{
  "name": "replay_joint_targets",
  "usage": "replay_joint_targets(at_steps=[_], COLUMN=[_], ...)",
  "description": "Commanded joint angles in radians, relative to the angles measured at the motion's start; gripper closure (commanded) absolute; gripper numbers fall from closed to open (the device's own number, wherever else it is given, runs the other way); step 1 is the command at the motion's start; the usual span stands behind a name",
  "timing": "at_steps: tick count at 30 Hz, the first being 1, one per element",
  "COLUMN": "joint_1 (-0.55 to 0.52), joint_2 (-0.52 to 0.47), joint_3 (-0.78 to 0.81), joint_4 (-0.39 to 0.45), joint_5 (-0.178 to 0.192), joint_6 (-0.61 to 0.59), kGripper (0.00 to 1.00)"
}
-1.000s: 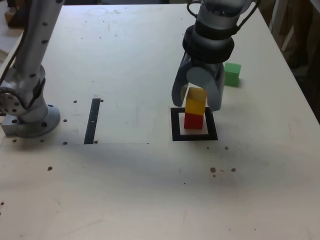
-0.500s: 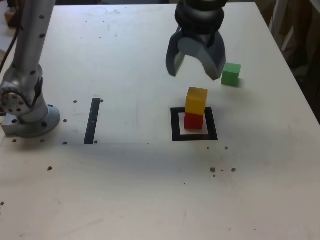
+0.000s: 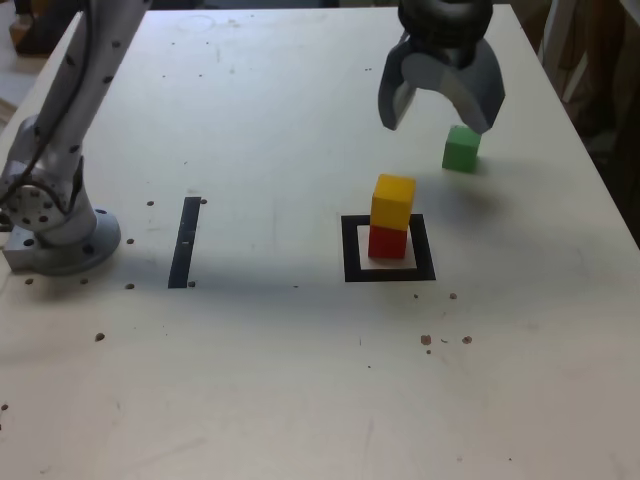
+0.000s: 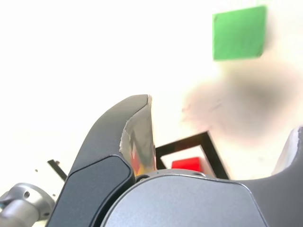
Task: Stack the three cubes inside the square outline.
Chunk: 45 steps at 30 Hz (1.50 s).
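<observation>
The empty end effector (image 3: 440, 112) has lifted and swung toward the green cube (image 3: 461, 148).

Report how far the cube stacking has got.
Done: the yellow cube sits on the red cube inside the square outline. In hand: nothing; the open gripper hangs near the green cube. Left: put green on top.

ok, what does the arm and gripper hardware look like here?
Silver-grey metal arm on a round flanged base with bolt holes. The gripper has two broad, curved grey fingers under a black collar; the wrist view shows a shiny inner pad.
</observation>
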Motion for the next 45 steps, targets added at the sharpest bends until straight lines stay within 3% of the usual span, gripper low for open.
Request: replay_joint_targets(at_steps=[1, 14, 25, 33, 41, 45], joint_1=[0.012, 0.072, 0.080, 0.080, 0.080, 0.080], joint_2=[0.026, 0.174, 0.266, 0.291, 0.305, 0.307], joint_3=[-0.031, -0.207, -0.313, -0.349, -0.362, -0.363], joint_4=[0.012, 0.059, 0.099, 0.112, 0.109, 0.107], joint_5=[-0.002, -0.018, -0.041, -0.047, -0.045, -0.044], joint_6=[0.009, 0.049, 0.059, 0.051, 0.046, 0.046], kGripper=[0.01, 0.04, 0.12, 0.34, 0.66, 0.71])
